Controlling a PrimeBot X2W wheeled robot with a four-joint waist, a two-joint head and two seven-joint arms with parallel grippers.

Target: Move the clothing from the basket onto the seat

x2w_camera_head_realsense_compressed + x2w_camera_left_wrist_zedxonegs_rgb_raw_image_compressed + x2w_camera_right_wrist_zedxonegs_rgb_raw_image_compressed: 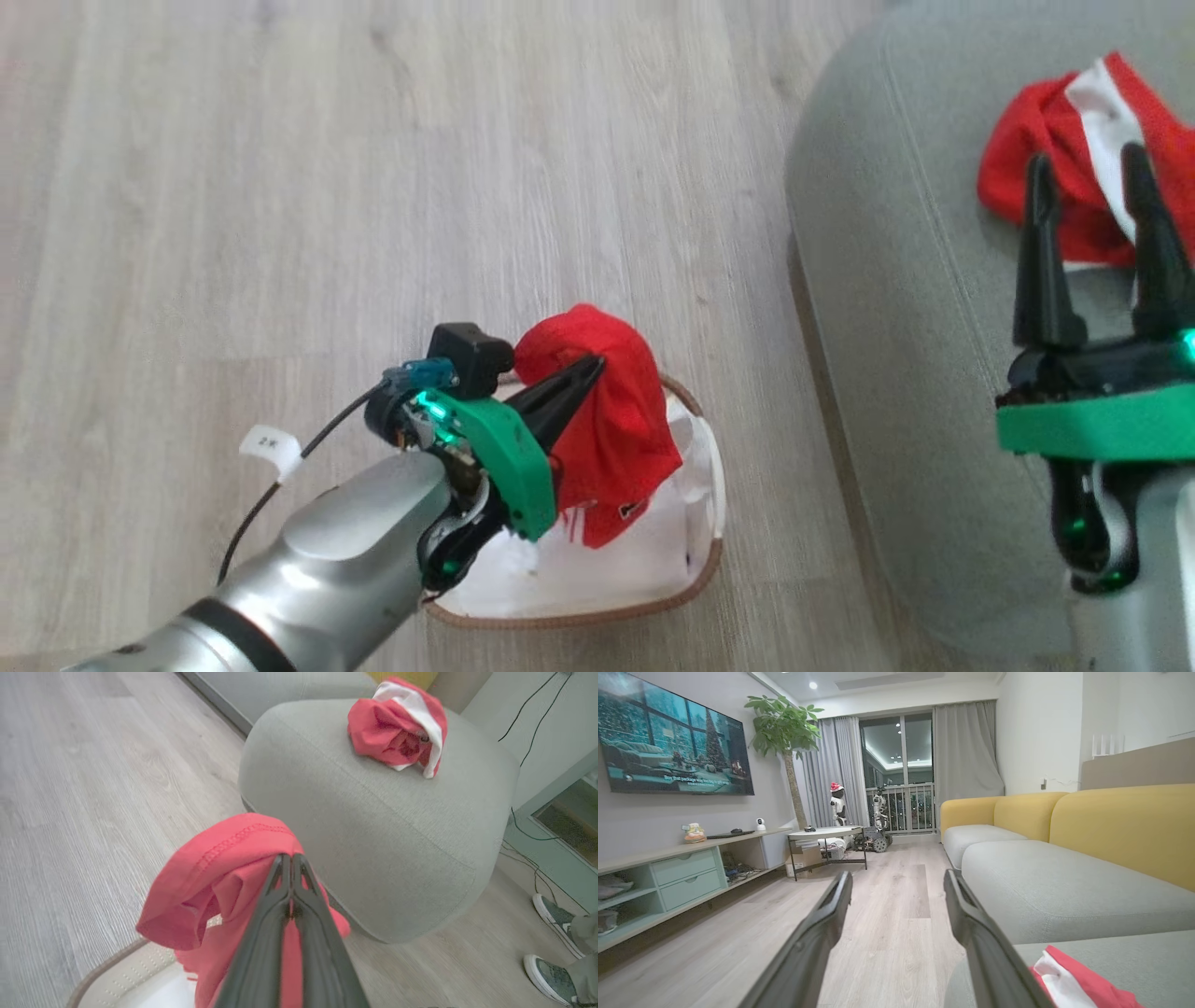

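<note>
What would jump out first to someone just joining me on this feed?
The left gripper, shut on a red garment, holds it up over the basket on the wooden floor. To the right, a red-and-white garment lies bunched on the grey-green seat, with the open right gripper hovering close by.

floor wood | yellow sofa | TV lit | plant | shoes

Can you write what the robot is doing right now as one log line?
left claw: shut on red garment, over basket | right claw: open, over seat | other garment: on seat
</note>
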